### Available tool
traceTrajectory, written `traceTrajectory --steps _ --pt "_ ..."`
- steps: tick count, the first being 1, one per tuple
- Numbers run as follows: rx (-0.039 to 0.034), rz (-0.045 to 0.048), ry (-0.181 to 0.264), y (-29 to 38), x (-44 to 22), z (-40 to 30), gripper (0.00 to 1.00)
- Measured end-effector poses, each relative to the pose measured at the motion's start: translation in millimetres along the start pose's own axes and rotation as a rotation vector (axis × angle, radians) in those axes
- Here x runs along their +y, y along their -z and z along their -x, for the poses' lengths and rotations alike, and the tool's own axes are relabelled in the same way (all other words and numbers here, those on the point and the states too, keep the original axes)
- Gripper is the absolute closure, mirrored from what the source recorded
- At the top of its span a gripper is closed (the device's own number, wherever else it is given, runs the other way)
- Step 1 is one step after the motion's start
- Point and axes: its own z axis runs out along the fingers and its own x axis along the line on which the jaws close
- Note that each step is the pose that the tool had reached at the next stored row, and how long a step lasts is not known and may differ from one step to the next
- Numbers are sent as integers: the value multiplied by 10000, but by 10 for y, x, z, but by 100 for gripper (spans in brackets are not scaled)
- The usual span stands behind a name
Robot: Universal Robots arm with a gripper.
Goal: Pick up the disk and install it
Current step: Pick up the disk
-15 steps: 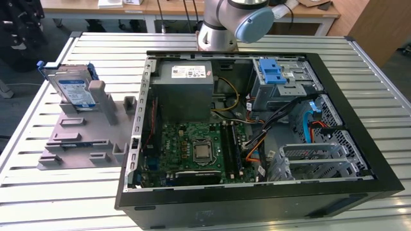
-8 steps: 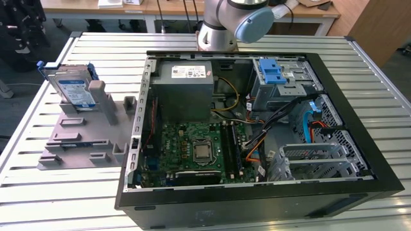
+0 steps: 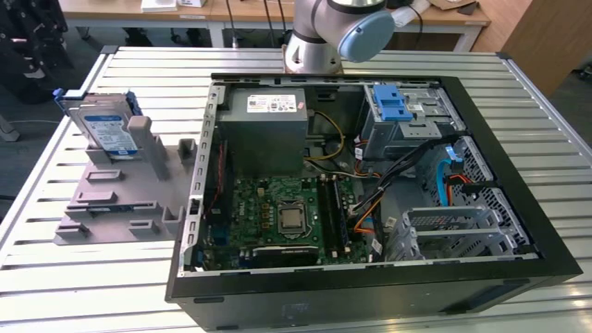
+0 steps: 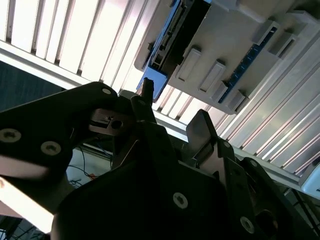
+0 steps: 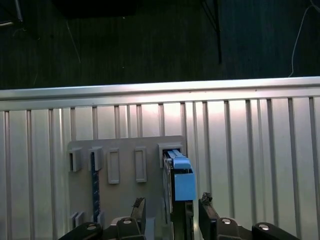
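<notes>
In the exterior view we see the disk (image 3: 104, 132) standing on edge in a grey holder (image 3: 120, 201) on the slatted metal table (image 3: 111, 277), at the exterior view's left. Its labelled face is turned toward the camera and blue rails run along its sides. Just beside the holder lies a black computer case (image 3: 370, 286) with its insides showing: a green motherboard (image 3: 277, 215), a grey power-supply box (image 3: 268, 114) and a grey drive bay (image 3: 412, 125) with a blue latch (image 3: 392, 104). The disk is well apart from that bay. The arm (image 3: 319, 31) rises behind the case and passes out of the frame.

In the second wrist view we see the gripper (image 4: 173, 107) as a dark shape close to the camera. Its fingers (image 4: 201, 125) are spread and there is nothing between them. Beyond them the holder (image 4: 235, 60) carries the disk (image 4: 175, 40), and we see a gap between the fingertips and the disk.

In the first wrist view we look down on the table (image 5: 250, 140) and the holder (image 5: 125, 150). The disk (image 5: 182, 180) shows edge-on, blue rail uppermost. The gripper (image 5: 172, 210) is set wide, with one finger (image 5: 138, 207) lined up on either side of the disk. We see it gripping nothing.
</notes>
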Motion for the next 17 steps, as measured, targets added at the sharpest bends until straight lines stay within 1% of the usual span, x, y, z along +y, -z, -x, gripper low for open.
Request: traceTrajectory --steps 3,4,7,11,13,14,17 --pt "-4 -80 34 -37 9 0 46" --pt "-1 -90 34 -53 13 3 46" --pt "47 -117 34 -93 17 30 46" --pt "46 -127 34 -132 21 61 46" --pt "47 -151 35 -160 28 64 45" --pt "47 -168 36 -176 35 64 39" --pt "44 -239 38 -226 54 75 39"
